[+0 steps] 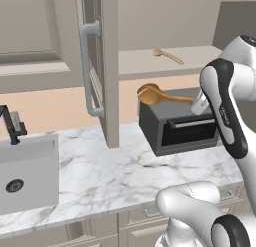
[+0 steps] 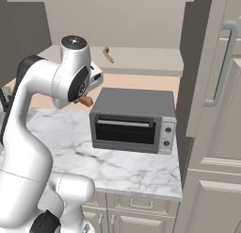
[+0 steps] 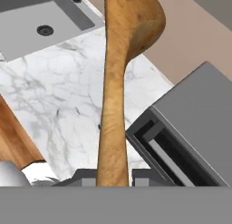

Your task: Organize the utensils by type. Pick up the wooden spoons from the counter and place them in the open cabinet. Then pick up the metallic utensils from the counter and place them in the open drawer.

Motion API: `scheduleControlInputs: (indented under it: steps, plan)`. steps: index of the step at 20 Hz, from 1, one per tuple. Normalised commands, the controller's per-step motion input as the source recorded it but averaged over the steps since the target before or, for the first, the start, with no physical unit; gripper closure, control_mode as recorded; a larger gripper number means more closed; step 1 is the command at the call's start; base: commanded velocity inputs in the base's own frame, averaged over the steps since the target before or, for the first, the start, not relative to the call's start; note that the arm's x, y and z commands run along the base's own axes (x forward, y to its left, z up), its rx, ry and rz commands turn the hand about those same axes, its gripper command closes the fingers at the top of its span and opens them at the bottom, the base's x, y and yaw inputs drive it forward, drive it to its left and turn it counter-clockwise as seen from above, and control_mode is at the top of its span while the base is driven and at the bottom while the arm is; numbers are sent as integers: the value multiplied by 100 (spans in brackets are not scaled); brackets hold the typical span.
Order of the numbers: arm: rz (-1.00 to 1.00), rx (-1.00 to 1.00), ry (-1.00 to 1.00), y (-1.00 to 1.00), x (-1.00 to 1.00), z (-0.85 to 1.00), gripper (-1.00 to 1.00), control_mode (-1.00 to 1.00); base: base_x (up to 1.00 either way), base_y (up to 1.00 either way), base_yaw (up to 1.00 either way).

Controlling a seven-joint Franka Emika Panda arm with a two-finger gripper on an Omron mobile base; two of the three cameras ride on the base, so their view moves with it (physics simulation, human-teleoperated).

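The large wooden spoon point(image 1: 152, 95) is in the air above the worktop, in front and to the left of the toaster oven point(image 1: 177, 123), level with the gap under the open cabinet point(image 1: 170, 61), its handle pinched between the jaws of the gripper point(image 3: 114, 177). The smaller wooden spoon point(image 1: 167, 55) lies on the cabinet's shelf, near its front edge. Below, the oven stands at the back of the marble worktop point(image 1: 110, 176), well right of the sink point(image 1: 25, 171).

Large wooden spoon point(image 1: 152, 94): handle end hidden behind arm; bowl top cut by hand view edge. Gripper point(image 3: 114, 177) fingertips mostly hidden. Sink point(image 1: 27, 173) cut by left edge.
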Motion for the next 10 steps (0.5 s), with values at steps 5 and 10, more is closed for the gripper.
scheduleControlInputs:
  steps: [5, 10]
  plan:
    - [3, 0, -9, 0, 7, 18, 100, -100, 0, 0, 0]
    - [0, 0, 0, 0, 34, 31, 100, -100, 0, 0, 0]
